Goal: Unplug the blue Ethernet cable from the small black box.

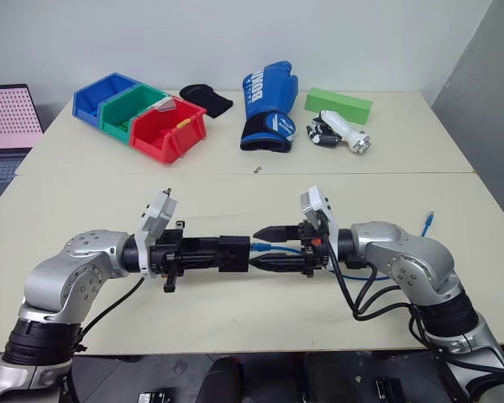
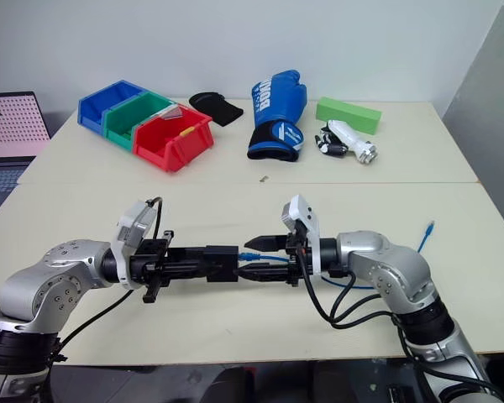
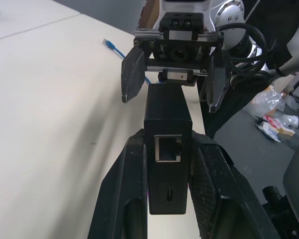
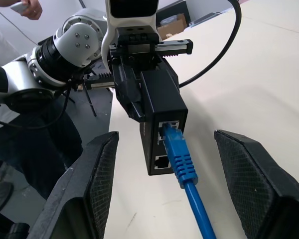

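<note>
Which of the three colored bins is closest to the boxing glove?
The red bin. It sits at the row's end nearest the blue boxing glove; the green bin and blue bin lie farther away.

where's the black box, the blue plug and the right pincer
black box [image 4: 162,97], right wrist view, its top face
blue plug [image 4: 178,154], right wrist view, its boot at the port
right pincer [image 1: 260,248], left eye view, between its fingertips

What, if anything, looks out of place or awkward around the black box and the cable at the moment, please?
Nothing is damaged or spilled. The blue Ethernet cable is plugged into the small black box, which the left tool clamps above the table. The right tool straddles the plug, open.
</note>
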Action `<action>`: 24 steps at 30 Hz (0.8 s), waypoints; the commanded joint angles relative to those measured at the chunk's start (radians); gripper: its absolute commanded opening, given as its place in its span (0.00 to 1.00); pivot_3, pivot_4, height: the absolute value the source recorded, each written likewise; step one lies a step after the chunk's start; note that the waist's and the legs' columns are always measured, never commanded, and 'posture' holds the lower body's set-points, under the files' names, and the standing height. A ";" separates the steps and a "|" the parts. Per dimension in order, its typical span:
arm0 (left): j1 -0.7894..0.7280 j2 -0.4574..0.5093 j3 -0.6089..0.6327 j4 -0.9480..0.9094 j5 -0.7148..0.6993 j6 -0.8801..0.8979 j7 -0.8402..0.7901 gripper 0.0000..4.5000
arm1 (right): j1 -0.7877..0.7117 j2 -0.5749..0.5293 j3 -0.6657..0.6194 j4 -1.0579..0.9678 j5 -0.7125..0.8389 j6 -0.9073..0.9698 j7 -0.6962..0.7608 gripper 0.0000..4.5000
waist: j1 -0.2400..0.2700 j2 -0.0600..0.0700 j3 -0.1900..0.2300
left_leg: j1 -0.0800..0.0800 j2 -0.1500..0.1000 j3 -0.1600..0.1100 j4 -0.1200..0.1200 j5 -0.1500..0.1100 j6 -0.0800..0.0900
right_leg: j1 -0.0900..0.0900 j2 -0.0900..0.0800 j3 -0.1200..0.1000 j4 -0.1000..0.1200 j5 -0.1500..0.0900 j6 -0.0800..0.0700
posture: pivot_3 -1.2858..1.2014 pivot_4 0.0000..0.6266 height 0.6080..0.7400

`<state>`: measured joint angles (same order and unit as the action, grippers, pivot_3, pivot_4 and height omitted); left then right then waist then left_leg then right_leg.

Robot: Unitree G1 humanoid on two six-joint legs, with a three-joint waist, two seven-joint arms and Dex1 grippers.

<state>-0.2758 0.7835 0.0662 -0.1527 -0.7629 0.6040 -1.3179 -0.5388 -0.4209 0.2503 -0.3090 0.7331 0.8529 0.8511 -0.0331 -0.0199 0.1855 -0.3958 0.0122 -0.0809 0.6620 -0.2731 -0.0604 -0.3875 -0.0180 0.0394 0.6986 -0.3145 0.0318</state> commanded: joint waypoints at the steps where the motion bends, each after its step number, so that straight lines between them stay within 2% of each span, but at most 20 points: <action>1: 0.005 -0.006 0.035 -0.001 -0.005 -0.022 -0.005 0.17 | -0.021 0.014 -0.031 -0.017 0.020 0.010 -0.009 0.72 | 0.000 0.000 0.000 | 0.000 0.000 0.000 0.000 0.000 0.000 | 0.000 0.000 0.000 0.000 0.000 0.000 | 0.52 0.24 1.00; 12: 0.013 -0.006 0.036 0.002 -0.001 -0.030 -0.008 0.17 | -0.016 0.031 -0.030 -0.010 0.000 0.009 -0.019 0.72 | -0.001 0.000 0.000 | 0.000 0.000 0.000 0.000 0.000 0.000 | 0.000 0.000 0.000 0.000 0.000 0.000 | 0.52 0.24 1.00; 15: 0.013 -0.007 0.036 0.003 -0.003 -0.028 -0.007 0.17 | -0.017 0.026 -0.027 -0.005 -0.008 0.002 -0.014 0.63 | -0.001 0.000 0.000 | 0.000 0.000 0.000 0.000 0.000 0.000 | 0.000 0.000 0.000 0.000 0.000 0.000 | 0.52 0.24 1.00; 16: 0.012 -0.007 0.037 0.003 -0.003 -0.028 -0.006 0.17 | -0.017 0.023 -0.024 -0.003 -0.014 -0.003 -0.010 0.54 | -0.001 0.000 0.000 | 0.000 0.000 0.000 0.000 0.000 0.000 | 0.000 0.000 0.000 0.000 0.000 0.000 | 0.52 0.24 1.00; 20: 0.011 -0.008 0.037 0.002 -0.005 -0.026 -0.005 0.17 | -0.015 0.016 -0.021 0.002 -0.025 -0.010 0.000 0.37 | -0.001 0.000 0.000 | 0.000 0.000 0.000 0.000 0.000 0.000 | 0.000 0.000 0.000 0.000 0.000 0.000 | 0.52 0.24 1.00; 24: 0.010 -0.009 0.041 0.002 -0.009 -0.022 -0.002 0.17 | -0.016 0.004 -0.021 0.011 -0.038 -0.021 0.025 0.12 | -0.001 0.000 0.000 | 0.000 0.000 0.000 0.000 0.000 0.000 | 0.000 0.000 0.000 0.000 0.000 0.000 | 0.52 0.24 1.00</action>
<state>-0.2668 0.7764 0.0750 -0.1376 -0.7624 0.5961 -1.3176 -0.5410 -0.4089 0.2463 -0.2881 0.6996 0.8537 0.8598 -0.0339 -0.0199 0.1855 -0.3959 0.0120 -0.0810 0.6620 -0.2731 -0.0604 -0.3875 -0.0179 0.0392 0.6986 -0.3145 0.0318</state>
